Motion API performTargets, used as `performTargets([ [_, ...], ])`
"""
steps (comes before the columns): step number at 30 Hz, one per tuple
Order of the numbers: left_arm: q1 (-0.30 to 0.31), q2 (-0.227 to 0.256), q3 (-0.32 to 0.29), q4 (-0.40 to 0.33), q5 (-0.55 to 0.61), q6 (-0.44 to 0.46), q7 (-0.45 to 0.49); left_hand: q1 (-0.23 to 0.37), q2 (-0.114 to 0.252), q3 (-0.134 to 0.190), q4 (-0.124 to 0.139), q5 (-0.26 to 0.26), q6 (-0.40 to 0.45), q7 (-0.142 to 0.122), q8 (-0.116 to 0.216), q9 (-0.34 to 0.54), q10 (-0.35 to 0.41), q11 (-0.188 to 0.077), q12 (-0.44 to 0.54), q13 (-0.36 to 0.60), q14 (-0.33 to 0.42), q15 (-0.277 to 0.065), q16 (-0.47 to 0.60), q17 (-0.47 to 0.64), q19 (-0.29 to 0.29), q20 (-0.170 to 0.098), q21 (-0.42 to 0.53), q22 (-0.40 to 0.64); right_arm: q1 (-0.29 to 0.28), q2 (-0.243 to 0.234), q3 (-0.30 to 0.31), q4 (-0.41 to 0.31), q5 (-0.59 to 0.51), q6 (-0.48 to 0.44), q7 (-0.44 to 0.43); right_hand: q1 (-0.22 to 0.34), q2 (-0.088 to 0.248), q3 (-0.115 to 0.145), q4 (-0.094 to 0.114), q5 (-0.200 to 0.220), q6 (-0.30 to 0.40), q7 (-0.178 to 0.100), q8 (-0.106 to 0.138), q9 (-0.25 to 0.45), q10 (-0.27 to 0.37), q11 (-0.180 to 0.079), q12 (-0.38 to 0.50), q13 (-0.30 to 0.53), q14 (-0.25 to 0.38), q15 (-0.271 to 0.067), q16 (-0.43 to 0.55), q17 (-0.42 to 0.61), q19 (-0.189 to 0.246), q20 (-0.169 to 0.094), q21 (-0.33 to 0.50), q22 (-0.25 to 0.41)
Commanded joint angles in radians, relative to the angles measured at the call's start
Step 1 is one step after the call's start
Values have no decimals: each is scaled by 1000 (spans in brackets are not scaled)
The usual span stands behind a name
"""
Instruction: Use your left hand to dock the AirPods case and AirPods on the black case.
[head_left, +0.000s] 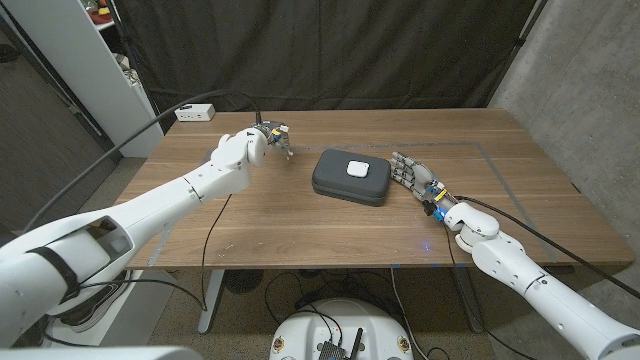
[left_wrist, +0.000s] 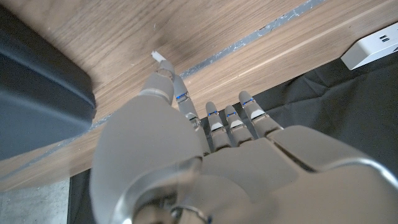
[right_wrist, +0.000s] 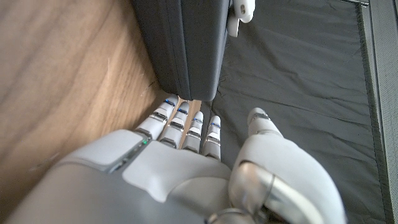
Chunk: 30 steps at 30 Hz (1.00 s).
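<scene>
Already the white AirPods case (head_left: 356, 168) sat on top of the black case (head_left: 351, 177) at mid worktop (head_left: 300, 235). Left of it, the left hand (head_left: 272, 136) hovered with a small white thing pinched at its fingertips. Beside the black case's other end, the right hand (head_left: 413, 176) stood on edge, empty, fingers straight.

a lab or test room: wooden desk (head_left: 300, 230) ringed by black curtains (head_left: 330, 50), white shelving (head_left: 90, 60), a bare concrete wall (head_left: 585, 70), loose cables (head_left: 150, 125) and a power strip (head_left: 195, 113).
</scene>
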Motion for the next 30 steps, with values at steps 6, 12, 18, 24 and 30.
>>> performTargets([
  [6,86,26,-137,-180,-110,-93,65,4,10,-6,1,-4,1,8,12,16,12,0,2,5,11,-63,0,-1,3,11,-6,4,-38,-19,6,-45,-13,21,-26,-11,1,9,-3,5,7,-1,2,4,8,2,0,1,10,-81,2,3,4,2,5,2],
  [12,90,-4,-137,-214,-121,-75,75,6,14,-8,0,-3,1,10,15,24,14,-1,1,5,12,-62,-2,-1,4,12,-7,5,-62,-65,41,-72,13,13,-12,-12,3,9,-4,5,7,-1,2,4,8,1,-1,1,9,-81,2,4,4,3,5,2],
  [18,91,-1,-122,-281,-104,-46,50,7,15,-9,-1,-3,2,13,16,27,16,0,0,6,11,-62,-3,-1,6,11,-8,5,-92,-117,85,-100,13,21,-20,-11,2,10,-8,5,5,-3,0,4,4,0,-3,1,-4,-83,-2,4,-5,24,2,2],
  [24,101,6,-131,-320,-126,-46,30,8,15,-11,-2,-3,0,12,15,28,10,1,-4,5,9,-61,-4,-1,5,13,-10,5,-120,-158,116,-131,14,18,-26,-15,3,9,-8,5,1,-6,-1,4,-3,-2,-5,1,-29,-70,-8,7,-9,38,2,3],
  [30,94,21,-133,-331,-155,-60,-15,9,16,-14,-3,-3,3,11,14,28,9,0,-7,4,9,-61,-5,-2,5,11,-11,5,-145,-197,135,-181,21,-14,-35,-21,6,8,-6,5,-2,-13,-2,4,-11,-7,-8,2,-54,-55,-9,11,-24,63,-2,4],
])
